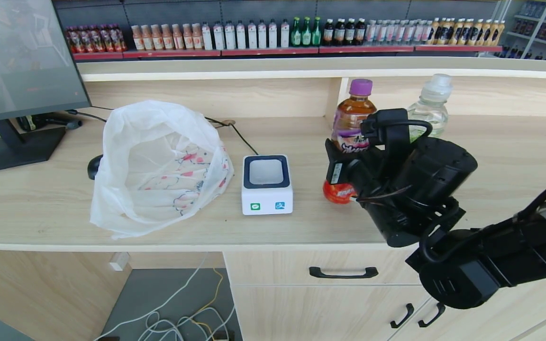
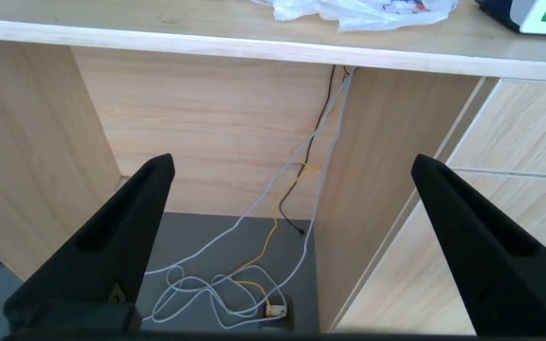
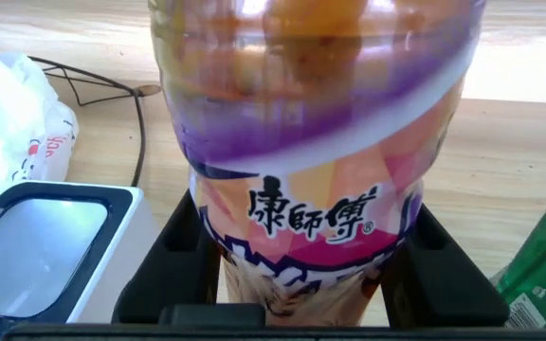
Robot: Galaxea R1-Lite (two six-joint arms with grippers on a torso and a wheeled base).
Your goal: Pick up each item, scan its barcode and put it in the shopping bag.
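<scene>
**Step in hand:** pick-up of the first item.
- My left gripper (image 2: 292, 166): jaws spread wide and holding nothing. It is in front of the edge of the light wooden counter (image 1: 45, 203), lower than the white box-shaped barcode scanner with the dark-framed window (image 1: 267, 183) and to its left.
- My right gripper (image 1: 347, 168): right of the scanner, closed around the lower body of the amber plastic tea bottle with the purple cap (image 1: 353, 116), one finger against each side of the label. The bottle stands upright and, as far as I judge, is not yet off the counter.

**Next move, as I judge it:** lift the bottle straight up, carry it left over the scanner window and turn its barcode to the glass. I cannot see where the barcode sits, so some rotation may be needed.

**Other things, left to right:**
- Dark flat monitor on a black stand (image 1: 17, 61): far left of the scanner, towards the back.
- Thin white plastic shopping bag with red and blue print (image 1: 159, 166): just left of the scanner, not touching it, its mouth open and slumped. The soft rim may fold in when the bottle is dropped.
- Black cable (image 1: 240, 135): runs behind the scanner.
- Clear plastic bottle with a pale cap (image 1: 430, 106): right of the scanner, near the tea bottle and behind it. A sideways pull could knock it.
- The scanner itself lies between the bottle and the bag, so the carry needs height.
</scene>
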